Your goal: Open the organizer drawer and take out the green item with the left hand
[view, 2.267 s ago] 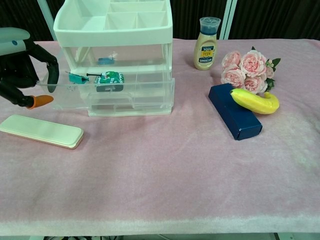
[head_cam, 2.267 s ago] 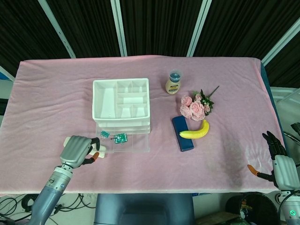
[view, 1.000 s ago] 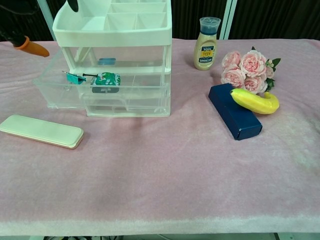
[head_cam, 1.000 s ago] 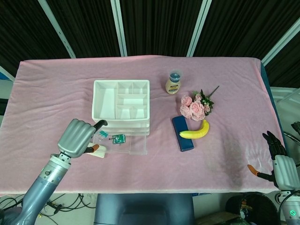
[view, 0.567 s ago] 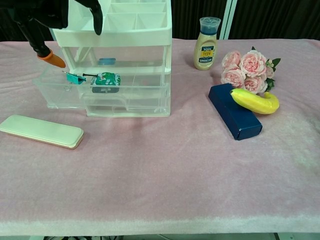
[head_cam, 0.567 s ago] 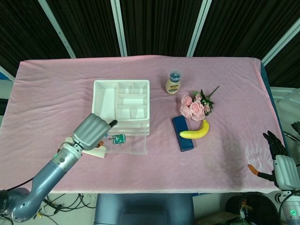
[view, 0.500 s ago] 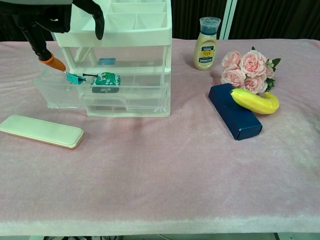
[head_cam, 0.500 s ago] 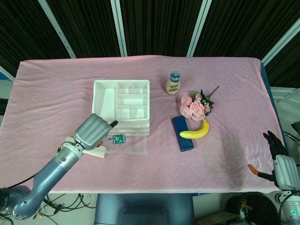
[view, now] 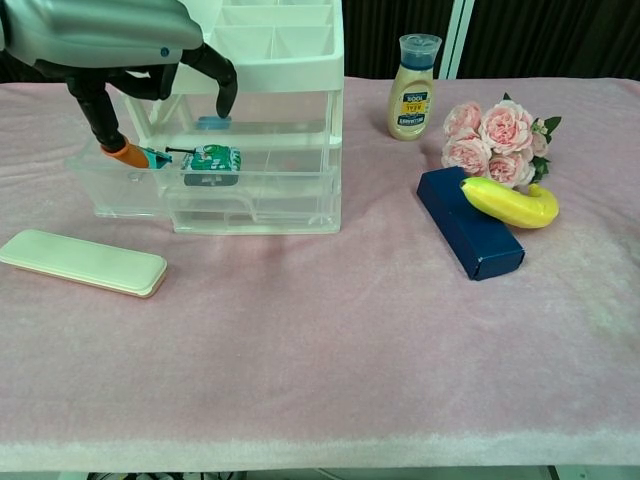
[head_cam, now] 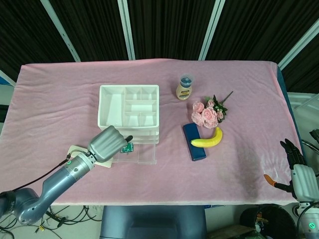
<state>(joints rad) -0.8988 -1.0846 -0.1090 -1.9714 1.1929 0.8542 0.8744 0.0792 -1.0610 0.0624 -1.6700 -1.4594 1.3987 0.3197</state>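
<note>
The white organizer [head_cam: 103, 107] [view: 230, 72] stands left of centre with its clear middle drawer [view: 270, 195] pulled out. Inside lie the green item [view: 213, 160] [head_cam: 129, 147] and, to its left, a small teal clip [view: 155, 158]. My left hand [head_cam: 107, 143] [view: 110, 45] hovers over the open drawer and holds nothing. Its fingers are spread. The orange thumb tip [view: 128, 153] dips into the drawer right beside the teal clip, and one finger hangs in front of the top drawer. My right hand [head_cam: 298, 174] idles, fingers apart, off the table's near right corner.
A cream flat case [view: 85, 262] lies in front of the drawer, to the left. To the right are a sauce bottle [view: 415, 88], pink roses [view: 495, 135], a banana [view: 510, 203] and the dark blue box [view: 468, 235] it rests on. Pink cloth covers the table.
My left hand let go of the drawer front, rose, swung right over the open drawer and came down, its thumb now inside. The right hand has not moved.
</note>
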